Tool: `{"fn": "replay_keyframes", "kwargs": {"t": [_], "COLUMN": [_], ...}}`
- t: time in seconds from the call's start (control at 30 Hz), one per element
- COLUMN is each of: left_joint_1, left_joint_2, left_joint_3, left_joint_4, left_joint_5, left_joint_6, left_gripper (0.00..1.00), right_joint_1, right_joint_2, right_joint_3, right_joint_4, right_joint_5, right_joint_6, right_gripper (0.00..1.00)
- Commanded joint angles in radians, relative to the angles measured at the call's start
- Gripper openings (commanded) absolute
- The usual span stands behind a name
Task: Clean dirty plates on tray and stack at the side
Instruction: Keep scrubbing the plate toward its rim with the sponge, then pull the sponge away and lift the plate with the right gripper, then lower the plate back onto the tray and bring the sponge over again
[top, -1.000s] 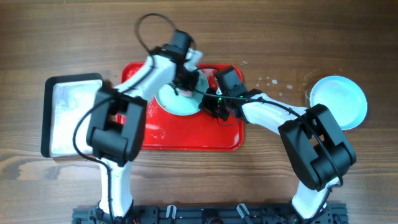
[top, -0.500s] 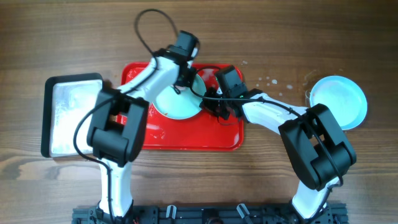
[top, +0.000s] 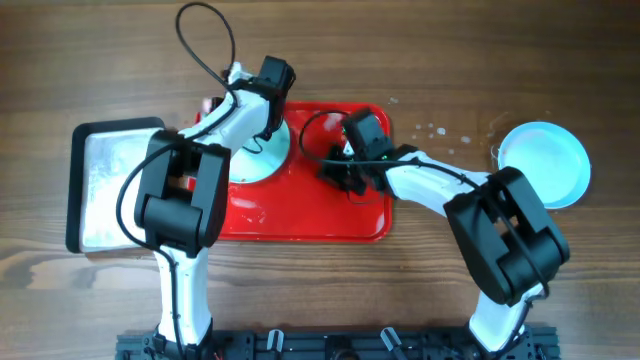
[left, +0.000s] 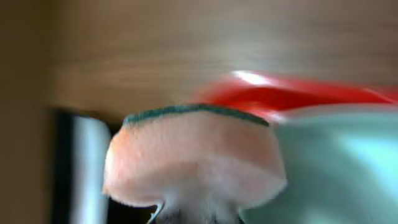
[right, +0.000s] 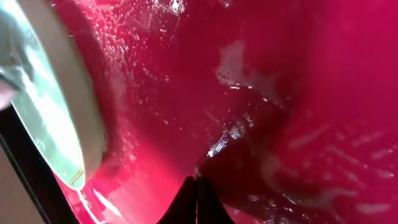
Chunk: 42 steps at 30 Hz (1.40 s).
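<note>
One pale turquoise round plate (top: 250, 160) sits at the left end of the big red plastic tray (top: 340, 225), which is all wet. My left gripper (top: 266, 122) is clamped on a peach sponge with a green scrubby top (left: 193, 155), right by the plate's rim. My right gripper (right: 198, 198) is pinched shut on nothing, low over the tray beside the plate. A second turquoise plate (top: 545, 163) sits off right on the wooden table (top: 500, 50).

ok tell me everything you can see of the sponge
The sponge is a soft peach-orange block with a thin dark green scouring layer along its far edge. The left fingers pinch it from below. It sits by the edge of a pale turquoise plate near the red tray; the view is blurred.
</note>
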Motion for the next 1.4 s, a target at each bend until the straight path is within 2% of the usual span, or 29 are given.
{"fn": "replay_keyframes", "kwargs": {"t": [0.0,0.07,0.17,0.3,0.47,0.57,0.63,0.73,0.9,0.97,1.03,1.27,1.37], "left_joint_1": [-0.041,-0.064,-0.094,-0.062,0.05,0.118,0.172,0.223,0.275,0.277,0.277,0.277,0.277], "left_joint_2": [0.01,0.01,0.009,-0.075,-0.309,-0.435,-0.506,-0.537,-0.528,-0.528,-0.528,-0.528,-0.528], "left_joint_3": [-0.004,-0.004,-0.004,-0.004,-0.004,-0.004,-0.004,-0.004,-0.004,-0.004,-0.004,-0.004,-0.004], "left_joint_4": [0.075,0.097,0.058,-0.056,-0.117,-0.141,-0.164,-0.188,-0.216,-0.216,-0.218,-0.221,-0.227], "left_joint_5": [-0.477,-0.496,-0.37,-0.105,0.257,0.411,0.533,0.626,0.728,0.727,0.727,0.727,0.728], "left_joint_6": [-0.068,-0.058,-0.062,-0.177,-0.177,-0.177,-0.177,-0.176,-0.177,-0.177,-0.176,-0.176,-0.177], "left_gripper": [0.04,0.04,0.04,0.04,0.04,0.04,0.04,0.04,0.04,0.04,0.04,0.04,0.04], "right_joint_1": [0.0,0.0,0.0,0.0,0.001,0.005,0.011,0.041,0.113,0.14,0.148,0.192,0.235], "right_joint_2": [0.042,0.042,0.041,-0.003,-0.097,-0.126,-0.119,-0.092,-0.003,0.072,0.126,0.29,0.344], "right_joint_3": [-0.034,-0.034,-0.034,-0.016,-0.01,0.027,0.074,0.142,0.27,0.356,0.415,0.614,0.626], "right_joint_4": [-0.027,-0.027,-0.001,0.015,0.063,0.103,0.105,0.085,-0.017,-0.083,-0.132,-0.269,-0.275], "right_joint_5": [0.058,0.058,0.034,0.025,-0.005,0.004,0.019,0.077,0.222,0.26,0.285,0.422,0.519], "right_joint_6": [-0.01,-0.01,-0.03,-0.099,-0.165,-0.192,-0.213,-0.218,-0.255,-0.292,-0.29,-0.315,-0.326], "right_gripper": [0.04,0.04,0.04,0.04,0.04,0.05,0.22,0.48,0.68,0.72,0.73,0.63,0.52]}}
